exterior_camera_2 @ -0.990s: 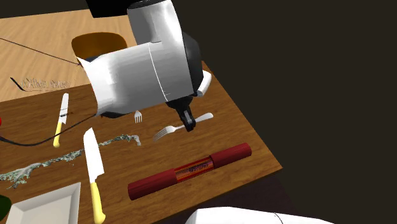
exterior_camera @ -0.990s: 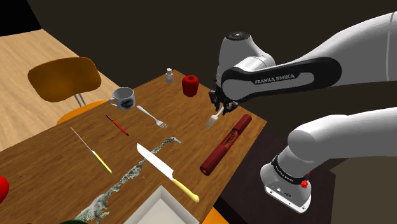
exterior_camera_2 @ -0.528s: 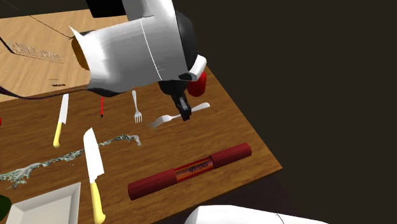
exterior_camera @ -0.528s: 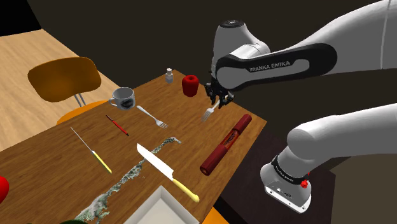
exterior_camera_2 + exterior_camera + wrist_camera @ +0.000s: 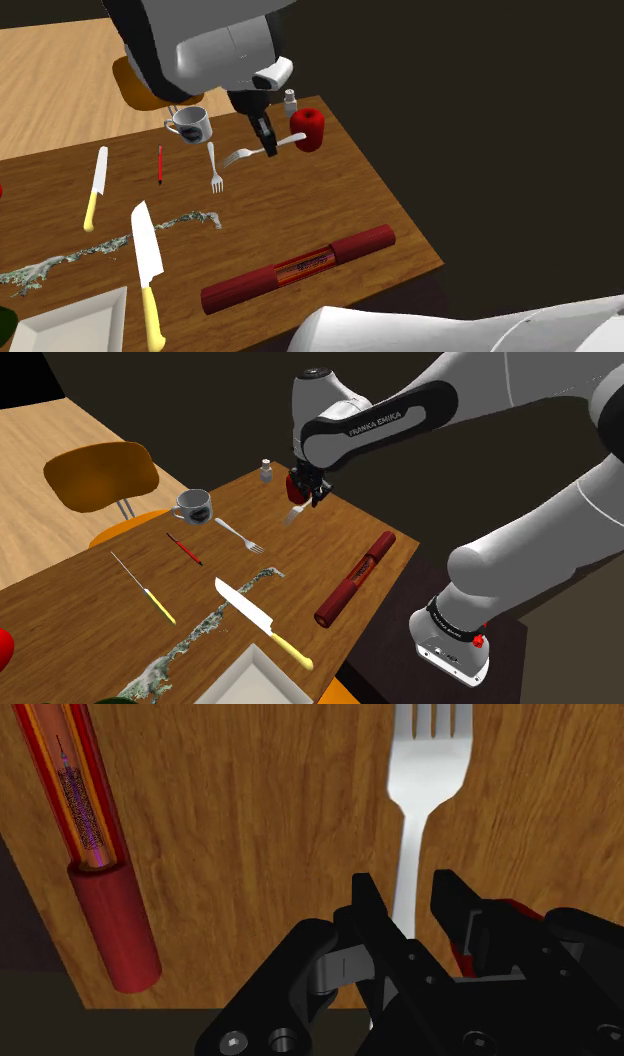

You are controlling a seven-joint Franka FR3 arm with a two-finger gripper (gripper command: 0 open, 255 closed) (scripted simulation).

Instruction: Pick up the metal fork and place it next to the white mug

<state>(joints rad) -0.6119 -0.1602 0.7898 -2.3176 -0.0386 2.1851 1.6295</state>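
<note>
Upper centre of shoulder view: gripper [image 5: 304,494] pinching metal fork [image 5: 293,513] by handle, clear of table. Mug [image 5: 193,505] lies frame-left of gripper; fork's long axis points tines-first leftward, roughly mugward. Second fork [image 5: 238,535] lies on table between.

Wooden table [image 5: 310,567] loaded as follows. Pale mug [image 5: 193,505] set near far corner; loose fork [image 5: 238,535] laid just beside it, red pencil [image 5: 185,548] near. Small shaker [image 5: 266,471] and red rounded object [image 5: 308,128] placed at far edge. Long red tube [image 5: 355,578] laid along stand-side edge. Yellow-handled knife [image 5: 262,622], thinner yellow-handled blade [image 5: 143,588], pale streak [image 5: 205,627] spread mid-table. White tray [image 5: 262,677] at near end.
</note>
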